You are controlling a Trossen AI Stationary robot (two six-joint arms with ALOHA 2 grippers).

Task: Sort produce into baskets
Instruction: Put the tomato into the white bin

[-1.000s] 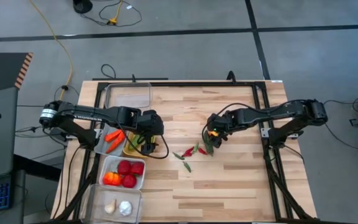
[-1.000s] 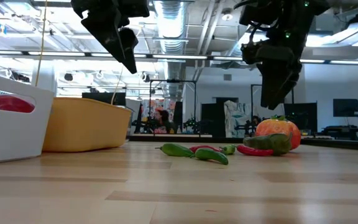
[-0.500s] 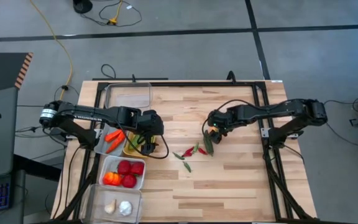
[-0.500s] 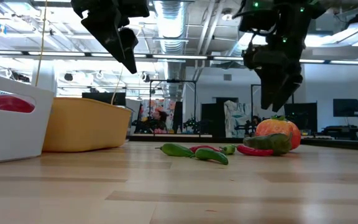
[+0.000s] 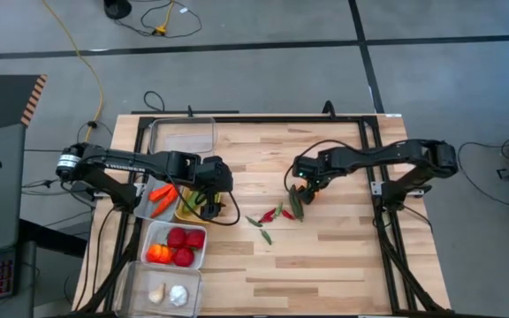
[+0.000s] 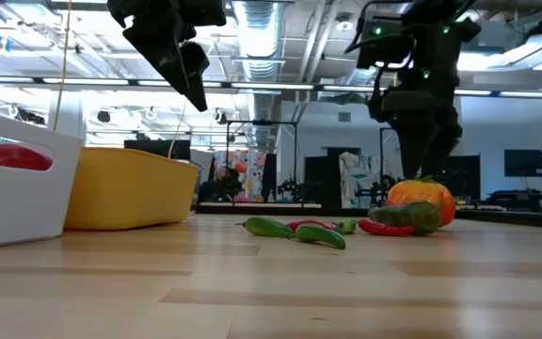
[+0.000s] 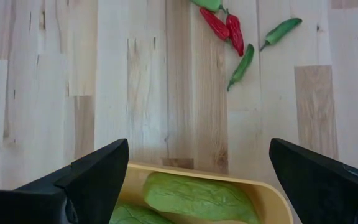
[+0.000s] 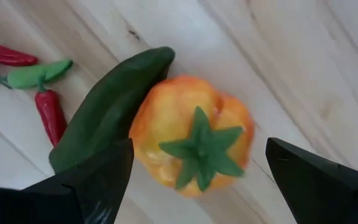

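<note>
Two grippers, both mine, fingers spread wide, nothing grasped. Right gripper hangs over orange-yellow pepper mid-table; dark green cucumber leans against pepper, red and green chillies scattered just beside. Left gripper hovers above yellow basket holding pale green vegetables. Along table's left edge: carrots in grey basket, tomatoes in white basket, garlic bulbs in clear basket, second clear basket at far corner.

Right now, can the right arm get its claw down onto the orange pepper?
Probably yes: the right claw hangs open directly over the pepper, nothing between. A cucumber leans against one side and may crowd a finger.
</note>
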